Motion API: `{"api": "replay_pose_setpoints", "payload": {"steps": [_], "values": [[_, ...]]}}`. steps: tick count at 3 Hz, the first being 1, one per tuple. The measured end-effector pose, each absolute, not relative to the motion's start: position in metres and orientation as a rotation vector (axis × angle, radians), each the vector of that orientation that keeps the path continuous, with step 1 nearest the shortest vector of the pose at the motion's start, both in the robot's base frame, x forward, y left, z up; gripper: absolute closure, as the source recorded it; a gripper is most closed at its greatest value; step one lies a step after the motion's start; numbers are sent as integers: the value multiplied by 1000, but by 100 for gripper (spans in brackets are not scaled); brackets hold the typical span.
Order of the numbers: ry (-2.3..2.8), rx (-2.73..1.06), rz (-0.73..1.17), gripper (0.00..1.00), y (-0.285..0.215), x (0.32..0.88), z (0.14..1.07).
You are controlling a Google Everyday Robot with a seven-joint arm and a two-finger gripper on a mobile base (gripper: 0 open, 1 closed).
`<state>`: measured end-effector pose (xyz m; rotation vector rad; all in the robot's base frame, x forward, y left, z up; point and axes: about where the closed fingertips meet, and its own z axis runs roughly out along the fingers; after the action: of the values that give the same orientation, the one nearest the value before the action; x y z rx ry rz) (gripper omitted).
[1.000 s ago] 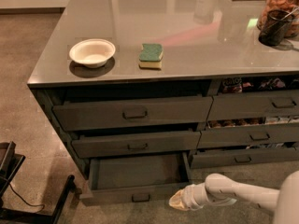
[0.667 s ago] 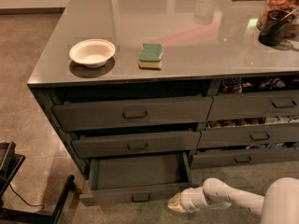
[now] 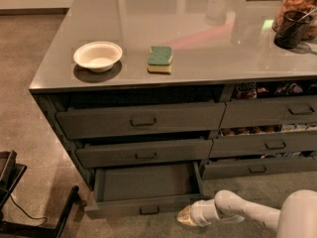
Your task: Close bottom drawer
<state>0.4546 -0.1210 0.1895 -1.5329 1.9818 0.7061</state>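
bottom drawer wide open, front just left of my gripper | gripper state: cannot tell | whole push-in left

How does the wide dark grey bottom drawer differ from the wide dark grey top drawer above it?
The bottom drawer is pulled far out, bare grey inside showing; the top drawer is barely ajar, inside hidden. The bottom drawer's front is slimmer than the top drawer's. Both are wide and dark grey. The cream gripper sits low beside the bottom drawer's right-hand front corner.
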Motion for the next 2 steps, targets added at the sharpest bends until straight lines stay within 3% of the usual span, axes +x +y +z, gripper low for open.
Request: {"api": "replay_pose_setpoints", "payload": {"steps": [2], "values": [[1813,-1576,496,100,-112,474,177]]}}
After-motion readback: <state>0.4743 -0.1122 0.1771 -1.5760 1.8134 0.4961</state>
